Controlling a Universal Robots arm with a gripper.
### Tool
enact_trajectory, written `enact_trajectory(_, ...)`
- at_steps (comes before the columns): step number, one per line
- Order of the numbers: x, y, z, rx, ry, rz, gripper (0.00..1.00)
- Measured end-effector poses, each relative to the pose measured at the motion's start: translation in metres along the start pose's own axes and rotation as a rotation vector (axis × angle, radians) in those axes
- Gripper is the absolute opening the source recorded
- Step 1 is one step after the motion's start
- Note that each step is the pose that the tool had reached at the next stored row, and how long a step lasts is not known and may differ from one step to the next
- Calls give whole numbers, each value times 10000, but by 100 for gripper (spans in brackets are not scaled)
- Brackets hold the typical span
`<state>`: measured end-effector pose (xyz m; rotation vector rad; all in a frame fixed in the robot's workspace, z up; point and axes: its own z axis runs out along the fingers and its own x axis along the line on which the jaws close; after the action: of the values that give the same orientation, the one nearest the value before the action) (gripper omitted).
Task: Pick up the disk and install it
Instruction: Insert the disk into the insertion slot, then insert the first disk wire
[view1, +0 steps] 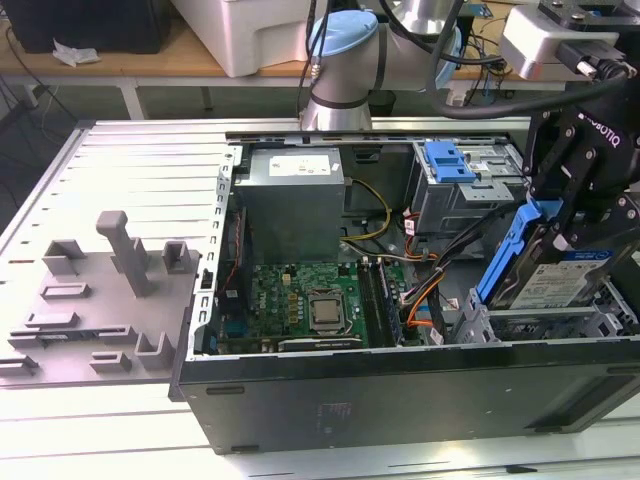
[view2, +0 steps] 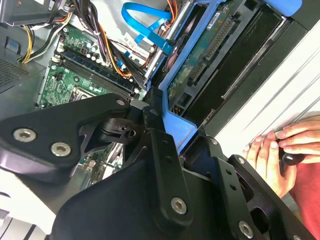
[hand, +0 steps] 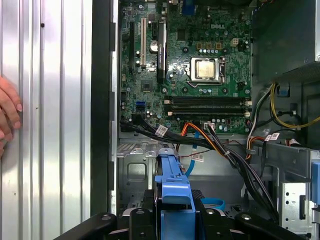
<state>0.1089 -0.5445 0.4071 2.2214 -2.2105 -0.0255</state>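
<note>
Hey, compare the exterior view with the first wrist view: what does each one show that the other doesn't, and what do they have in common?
Exterior view: the grey fixtures on the ribbed table, the arm's blue-capped joint, and the label face of the disk, tilted at that view's right.
First wrist view: a person's hand resting on the table beside the case.
Both: the motherboard with its processor socket, orange cables, and the gripper shut on the disk's blue carrier.

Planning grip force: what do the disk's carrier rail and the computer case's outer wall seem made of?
The disk's carrier rail looks like moulded plastic: uniform bright blue, slightly glossy. The case wall seems dark-coated sheet metal: thin, flat, folded edges, though that's unsure.
</note>
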Motion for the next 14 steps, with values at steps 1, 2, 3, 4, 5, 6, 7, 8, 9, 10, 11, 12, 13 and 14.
enact_trajectory(1,0,-1,1,2,-2,-1,37)
enact_trajectory(2,0,0,0,1,0,-1,38)
enact_trajectory(3,0,0,0,1,2,-1,38)
enact_trajectory(4,0,-1,1,0,0,-1,44)
enact_trajectory(5,0,0,1,0,-1,-1,44)
enact_trajectory(6,0,0,1,0,-1,-1,44)
enact_trajectory(7,0,0,1,0,0,0,44)
enact_trajectory(8,0,0,1,0,0,-1,44)
enact_trajectory(9,0,0,1,0,0,0,44)
enact_trajectory(10,0,0,1,0,0,-1,44)
enact_trajectory(11,0,0,3,1,0,0,44)
enact_trajectory(12,0,0,6,0,-1,-1,44)
enact_trajectory(13,0,0,6,0,0,0,44)
enact_trajectory(14,0,0,6,0,0,0,44)
